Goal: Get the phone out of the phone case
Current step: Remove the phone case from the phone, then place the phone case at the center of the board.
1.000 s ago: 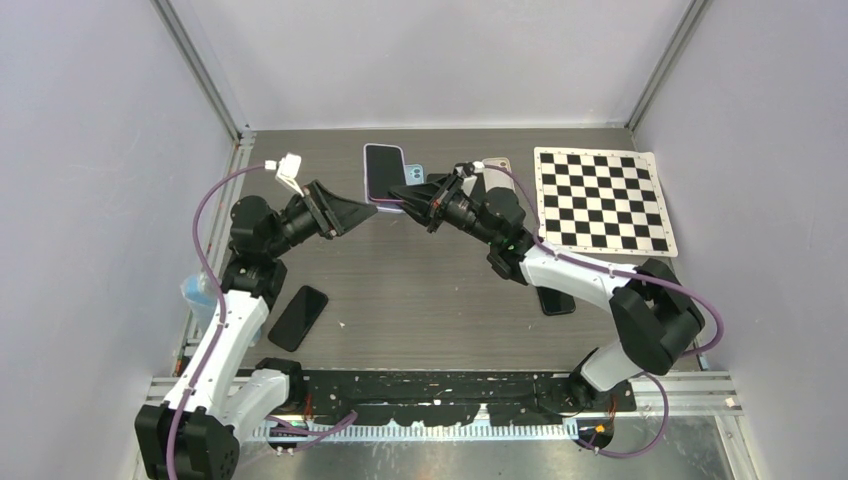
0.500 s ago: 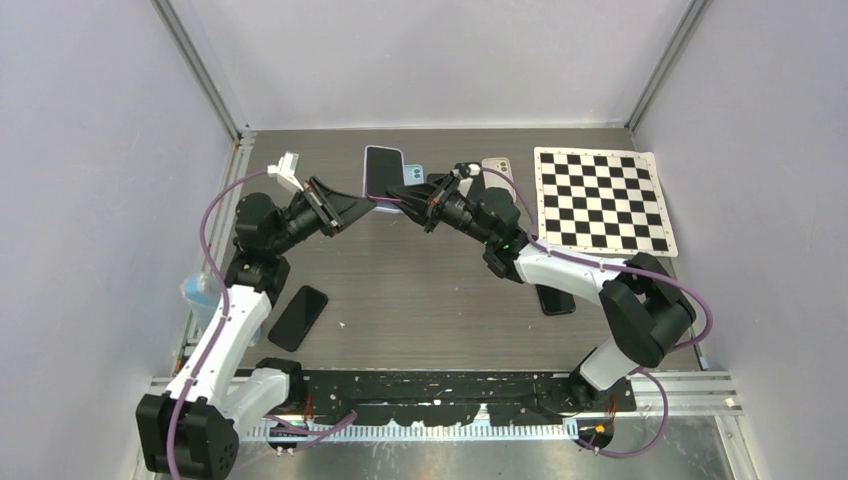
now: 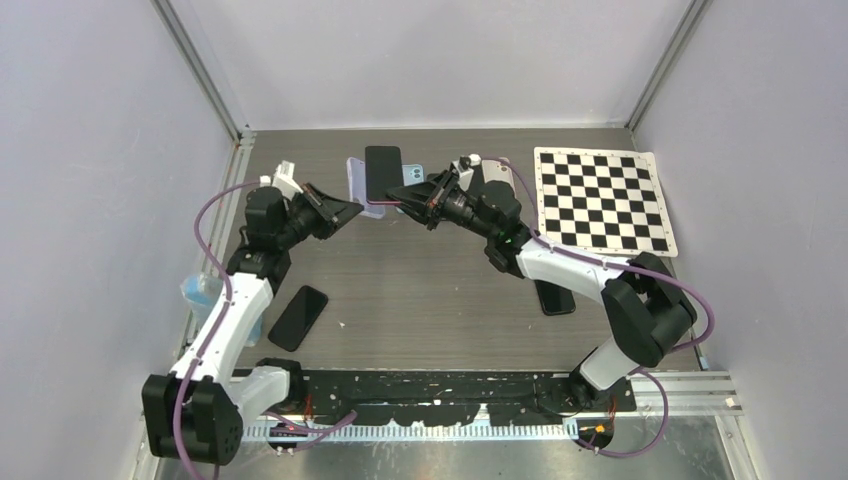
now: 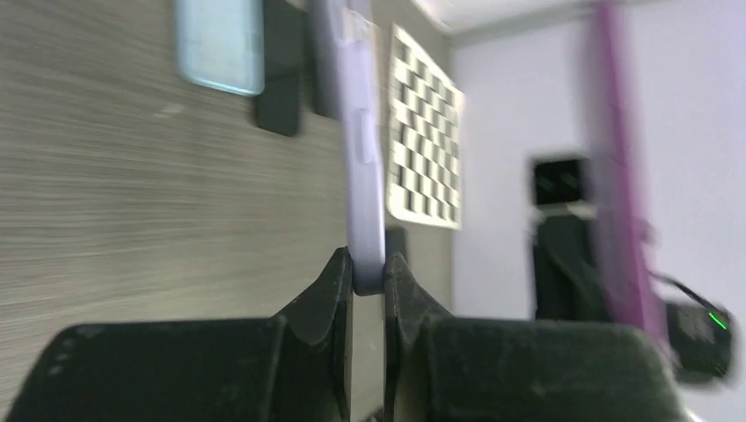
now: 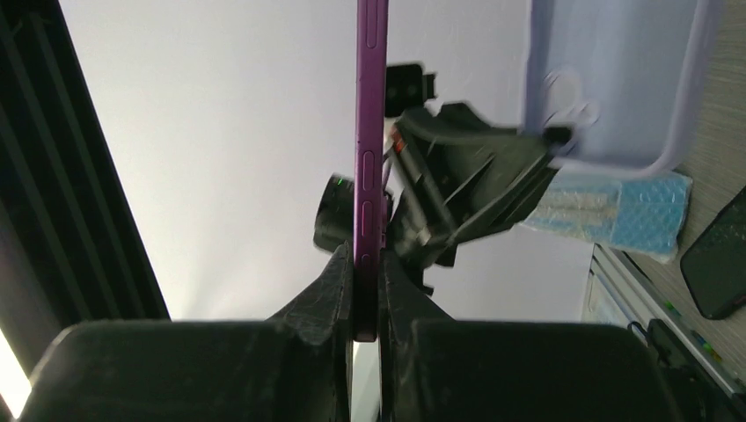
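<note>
With left fingers (image 4: 324, 303) clenched on the lavender phone case (image 4: 365, 176) and right fingers (image 5: 332, 294) clenched on the purple phone (image 5: 370, 132), best set them both down on the table.

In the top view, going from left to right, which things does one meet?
Blue packet, black phone, lavender phone case, purple phone, second black phone, checkerboard.

Dark wood-grain tabletop (image 3: 420, 300); pale grey walls (image 3: 440, 60) on three sides; aluminium corner posts (image 3: 198, 72); even light.
</note>
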